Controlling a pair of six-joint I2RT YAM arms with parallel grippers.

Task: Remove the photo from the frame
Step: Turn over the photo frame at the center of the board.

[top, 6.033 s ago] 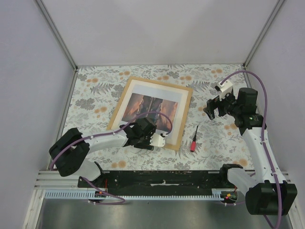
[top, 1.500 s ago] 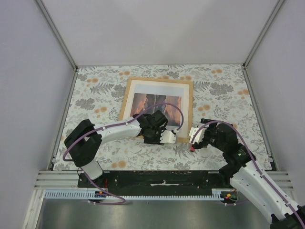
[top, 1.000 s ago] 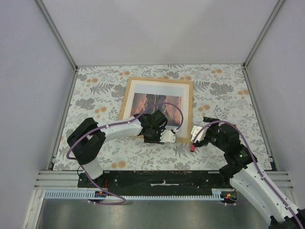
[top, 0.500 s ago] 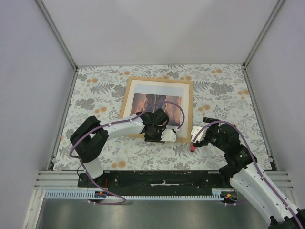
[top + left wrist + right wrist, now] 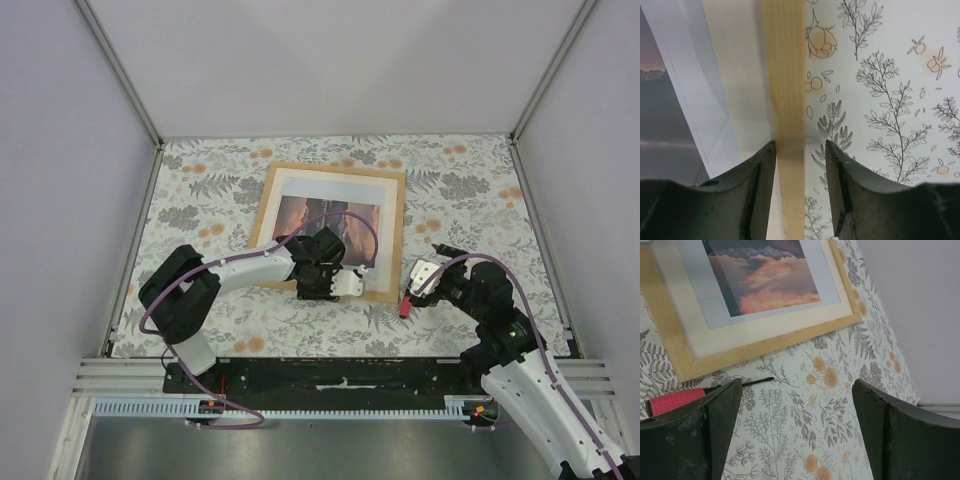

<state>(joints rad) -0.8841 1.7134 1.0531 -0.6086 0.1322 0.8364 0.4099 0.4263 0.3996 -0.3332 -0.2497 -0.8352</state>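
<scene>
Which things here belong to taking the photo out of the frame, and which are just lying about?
Belongs to the job:
the photo
the frame
the cream mat around the photo
the left gripper, jaws either side of the frame's near strip
the right gripper, open

Lying about:
the red-handled screwdriver, unheld beside the frame
the floral tablecloth

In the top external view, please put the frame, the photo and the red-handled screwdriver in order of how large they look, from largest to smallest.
1. the frame, the largest
2. the photo, lying inside the frame and partly covered
3. the red-handled screwdriver, clearly the smallest
</scene>
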